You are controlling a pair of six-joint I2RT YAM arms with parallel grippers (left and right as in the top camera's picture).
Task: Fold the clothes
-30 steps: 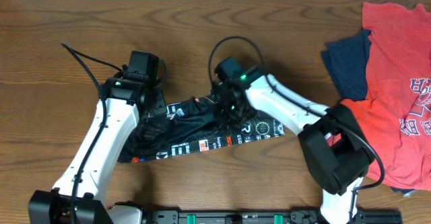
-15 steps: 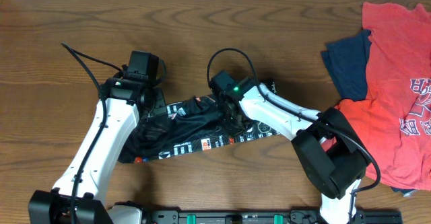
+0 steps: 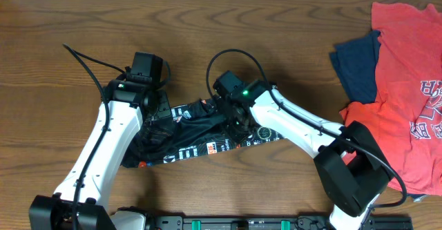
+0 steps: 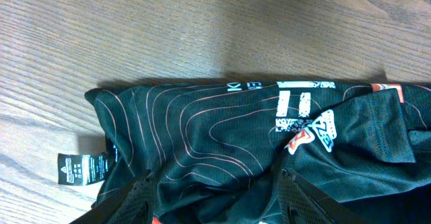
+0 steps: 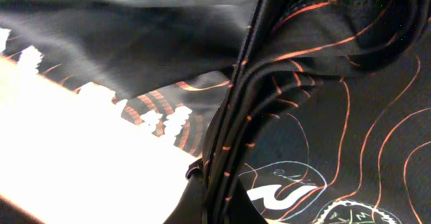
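Note:
The black jersey [image 3: 186, 137], with thin orange-red contour lines and white logos, lies bunched in a long strip on the wooden table [image 3: 207, 23]. My left gripper [image 3: 157, 116] rests at its left part. In the left wrist view the jersey [image 4: 222, 130] fills most of the frame's lower half, and the left gripper [image 4: 212, 183] stands open, its fingers [image 4: 296, 187] apart with loose fabric between them. My right gripper [image 3: 236, 119] sits over the jersey's middle. In the right wrist view the right gripper [image 5: 215, 190] is shut on a gathered ridge of the jersey [image 5: 323, 116].
A red T-shirt with lettering [image 3: 407, 85] and a navy garment [image 3: 358, 64] lie at the table's right side. A black care label [image 4: 82, 168] sticks out at the jersey's left edge. Black cables arc above both wrists.
The right gripper has shut on a ridge of the jersey and shifted slightly towards me, drawing the jersey's right end inward. The left arm has stayed where it was.

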